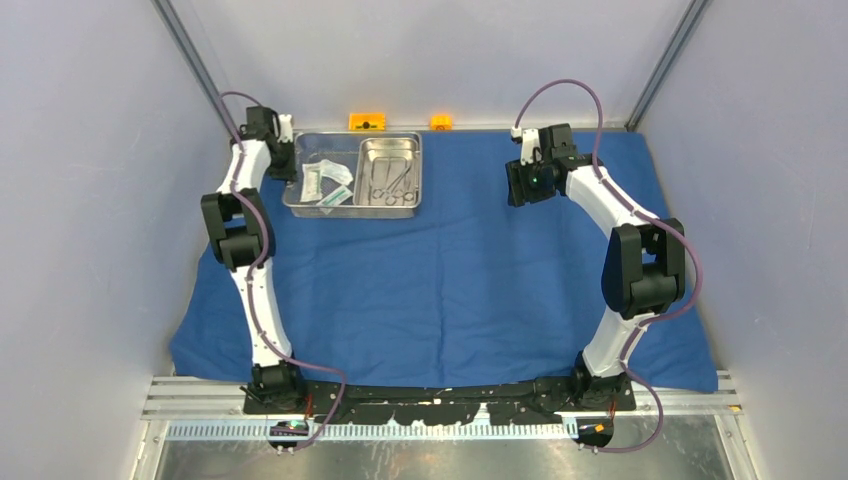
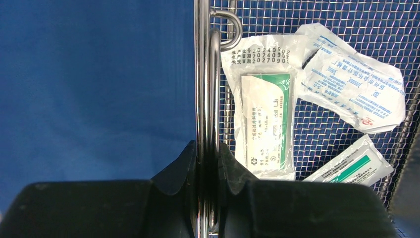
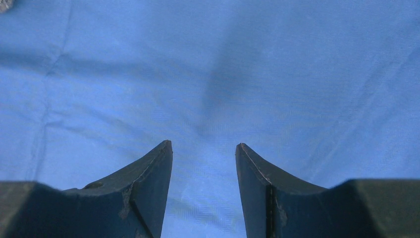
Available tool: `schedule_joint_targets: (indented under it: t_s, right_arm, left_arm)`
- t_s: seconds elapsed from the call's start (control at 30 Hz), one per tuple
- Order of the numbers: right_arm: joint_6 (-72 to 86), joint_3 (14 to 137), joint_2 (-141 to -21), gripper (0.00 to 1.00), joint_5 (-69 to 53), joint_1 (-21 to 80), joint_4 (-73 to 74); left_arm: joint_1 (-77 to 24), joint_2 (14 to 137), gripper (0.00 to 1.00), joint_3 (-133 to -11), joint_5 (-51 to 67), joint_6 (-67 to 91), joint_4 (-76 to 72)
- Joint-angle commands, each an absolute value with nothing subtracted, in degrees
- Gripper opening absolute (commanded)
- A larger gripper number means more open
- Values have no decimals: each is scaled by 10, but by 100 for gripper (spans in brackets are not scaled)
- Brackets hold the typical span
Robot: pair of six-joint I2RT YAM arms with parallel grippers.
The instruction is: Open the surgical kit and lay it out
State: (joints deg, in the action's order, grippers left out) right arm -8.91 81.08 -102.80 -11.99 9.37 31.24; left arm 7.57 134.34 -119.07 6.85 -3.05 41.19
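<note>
The blue cloth wrap (image 1: 450,270) lies spread flat on the table. The steel mesh basket (image 1: 300,205) sits at its far left and holds three white-green packets (image 1: 328,182) and the smaller solid steel tray (image 1: 388,143) with scissors and forceps (image 1: 392,180). My left gripper (image 1: 285,160) is shut on the basket's left rim (image 2: 202,89), with the packets (image 2: 267,124) just right of the rim. My right gripper (image 1: 522,185) hangs over bare cloth at the far right; in the right wrist view my right gripper (image 3: 204,148) is open and empty.
Two small orange blocks (image 1: 367,121) (image 1: 441,122) stand at the back wall behind the cloth. Grey side walls close in left and right. The metal rail with the arm bases (image 1: 440,395) runs along the near edge.
</note>
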Motion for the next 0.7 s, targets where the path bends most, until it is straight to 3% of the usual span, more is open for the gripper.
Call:
schedule_joint_targets:
  t_s: [0.0, 0.3, 0.5, 0.67]
  right_arm:
    - [-95, 819, -1021, 55, -123, 94, 311]
    - [-101, 820, -1018, 55, -118, 94, 323]
    - [-106, 818, -1011, 55, -113, 94, 326]
    - [-107, 816, -1009, 55, -116, 94, 326]
  left_arm:
    - [93, 1324, 0, -1210, 34, -40, 411]
    - [89, 1400, 1, -1326, 64, -12, 454]
    - [78, 1400, 6, -1323, 62, -3, 462]
    - [78, 1360, 30, -1279, 60, -11, 446]
